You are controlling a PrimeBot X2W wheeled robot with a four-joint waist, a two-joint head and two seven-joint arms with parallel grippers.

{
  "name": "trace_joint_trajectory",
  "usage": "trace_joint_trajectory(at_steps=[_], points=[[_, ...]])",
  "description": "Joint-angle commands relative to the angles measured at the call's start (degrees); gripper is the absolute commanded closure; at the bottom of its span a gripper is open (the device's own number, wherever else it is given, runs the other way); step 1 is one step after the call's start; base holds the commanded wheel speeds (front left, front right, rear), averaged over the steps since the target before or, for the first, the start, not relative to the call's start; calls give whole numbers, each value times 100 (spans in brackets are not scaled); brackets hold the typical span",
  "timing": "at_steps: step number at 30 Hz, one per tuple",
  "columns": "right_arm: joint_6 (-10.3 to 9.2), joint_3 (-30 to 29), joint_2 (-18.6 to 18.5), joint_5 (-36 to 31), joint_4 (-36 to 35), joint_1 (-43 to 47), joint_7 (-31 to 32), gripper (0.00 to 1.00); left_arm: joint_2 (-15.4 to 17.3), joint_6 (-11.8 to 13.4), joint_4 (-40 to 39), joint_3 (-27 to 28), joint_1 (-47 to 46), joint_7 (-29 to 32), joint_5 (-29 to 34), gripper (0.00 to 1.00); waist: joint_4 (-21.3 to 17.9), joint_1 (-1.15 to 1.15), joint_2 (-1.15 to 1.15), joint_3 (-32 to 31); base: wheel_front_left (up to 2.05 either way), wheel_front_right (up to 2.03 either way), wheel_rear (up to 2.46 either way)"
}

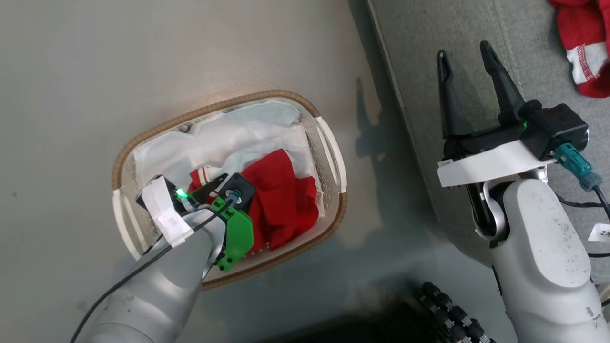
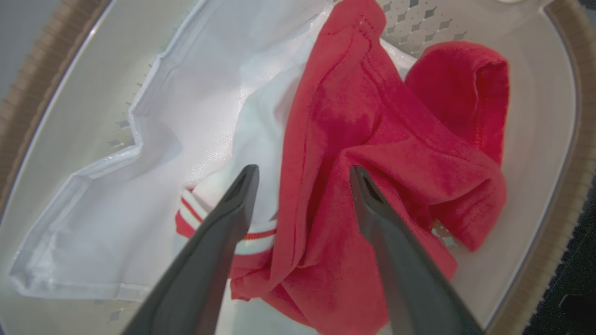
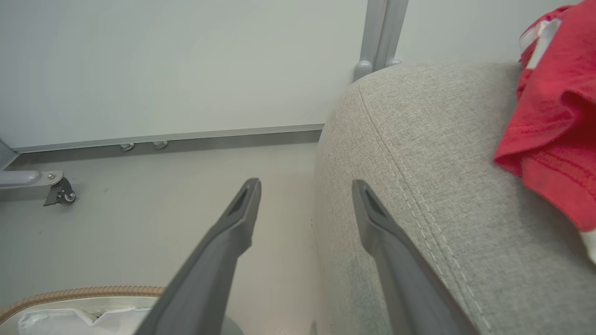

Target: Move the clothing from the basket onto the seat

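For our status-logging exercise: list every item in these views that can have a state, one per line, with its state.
Basket: upright, part-filled.
Basket garment: crumpled, inside the basket.
Liner sheet: rumpled, inside the basket.
Seat: one garment on it.
Seat garment: bunched, lying on the seat.
Left end effector: open, inside the basket, fingers either side of a red fold.
Right end effector: open, empty, at the seat's edge.

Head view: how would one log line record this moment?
left end effector: open over soft red fabric garment in cream perforated plastic basket | right end effector: open at edge of grey woven-fabric seat
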Motion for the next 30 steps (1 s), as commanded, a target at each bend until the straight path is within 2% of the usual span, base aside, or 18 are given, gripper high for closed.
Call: trace_joint_trajectory(at_steps=[1, 9, 10, 11, 12, 13, 22, 30], points=[[-6, 22, -5, 45, -62, -98, -27, 0, 99, 57, 80, 5, -176, 10, -35, 0, -384, -1, 0, 535, 0, 0, 0], [-6, 141, -5, 105, -128, -174, -28, 0, 256, 256, 333, 50, -372, 68, -131, 0, -464, -1, 0, 803, 0, 0, 0], [-6, 146, -6, 109, -121, -175, -28, 0, 253, 257, 343, 72, -381, 66, -164, 33, -464, -1, 0, 808, 0, 0, 0], [-6, 153, -6, 113, -104, -174, -28, 0, 247, 259, 351, 92, -383, 20, -189, 56, -459, -1, 0, 806, 0, 0, 0], [-6, 153, -6, 111, -91, -172, -27, 0, 240, 254, 358, 101, -381, -8, -199, 90, -451, -1, 0, 798, 0, 0, 0], [-6, 141, -8, 97, -69, -161, -27, 0, 222, 250, 360, 112, -370, -75, -223, 100, -434, -1, 0, 772, 0, 0, 0], [-6, 106, -9, -130, 84, -30, -27, 0, 91, 139, 105, 88, -150, -638, -418, 100, -182, -1, 0, 293, 0, 0, 0], [-6, -33, -11, -470, 344, 315, -27, 0, 140, 88, -760, 48, 161, -744, -470, 100, 245, -1, 0, -717, 0, 0, 0]])
